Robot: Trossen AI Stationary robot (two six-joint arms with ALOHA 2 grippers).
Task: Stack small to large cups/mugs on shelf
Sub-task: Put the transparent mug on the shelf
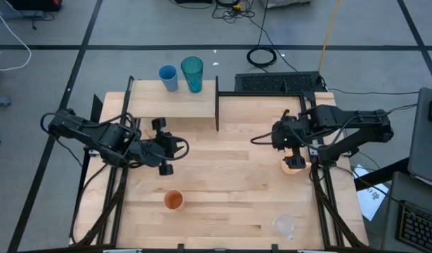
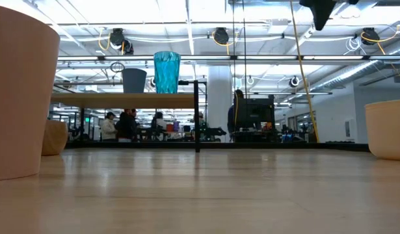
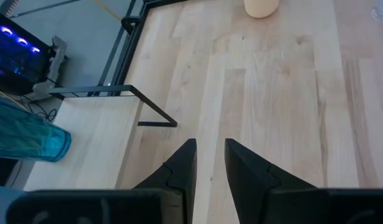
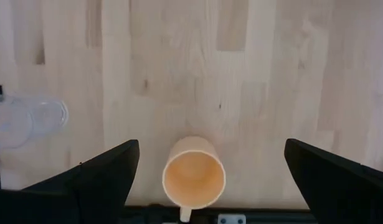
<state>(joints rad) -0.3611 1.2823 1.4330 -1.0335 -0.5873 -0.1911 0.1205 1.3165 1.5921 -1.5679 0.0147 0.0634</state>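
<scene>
Right gripper point(image 4: 211, 180) wide open above peach-orange mug point(image 4: 193, 179) (left gripper point(image 3: 210, 163) narrowly parted, empty).

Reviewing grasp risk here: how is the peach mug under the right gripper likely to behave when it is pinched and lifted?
The peach mug looks stiff-walled, so it should hold shape between the wide-open right gripper fingers. Standing upright, mouth up, on the table, it seems unlikely to roll. Its smooth round wall may slip or twist, and its handle could tilt it slightly.
</scene>
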